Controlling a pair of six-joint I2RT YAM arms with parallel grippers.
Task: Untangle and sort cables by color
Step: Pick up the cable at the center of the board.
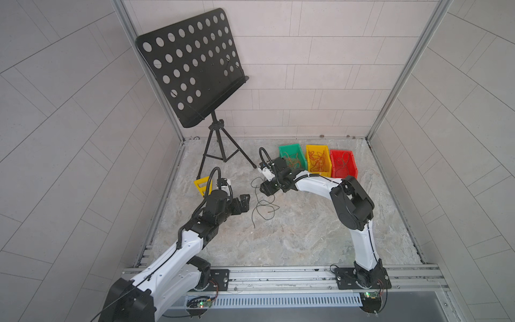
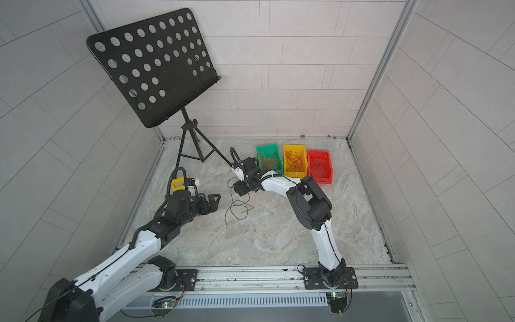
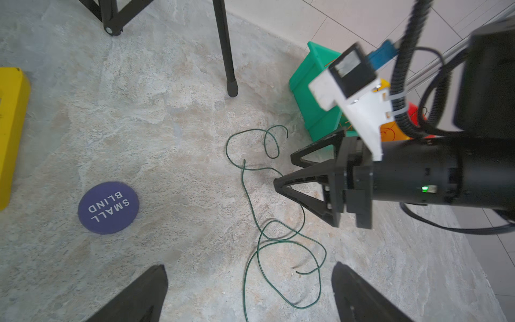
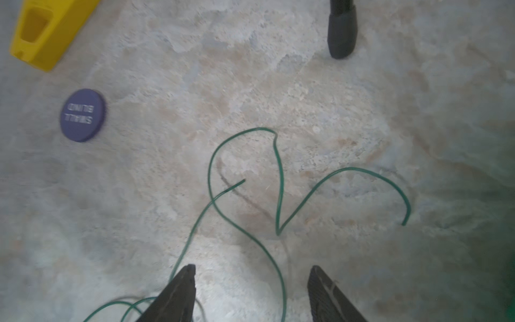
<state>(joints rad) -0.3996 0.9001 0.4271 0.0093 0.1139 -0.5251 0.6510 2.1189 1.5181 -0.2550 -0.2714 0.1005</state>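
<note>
Green cables (image 4: 281, 181) sprawl on the bench (image 3: 167, 139), running near-to-far between 2 arms; the right end effector (image 3: 282, 170), parted and empty, hovers nearest; the left end effector (image 3: 249, 266) gapes empty.

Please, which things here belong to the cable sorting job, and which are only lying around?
Job: loose green cables; green bin; yellow bin; red bin.
Lying about: music stand; purple SMALL BLIND disc; yellow plastic block.

Left tool (image 3: 250, 266) spread wide; right tool (image 4: 252, 267) parted.
</note>
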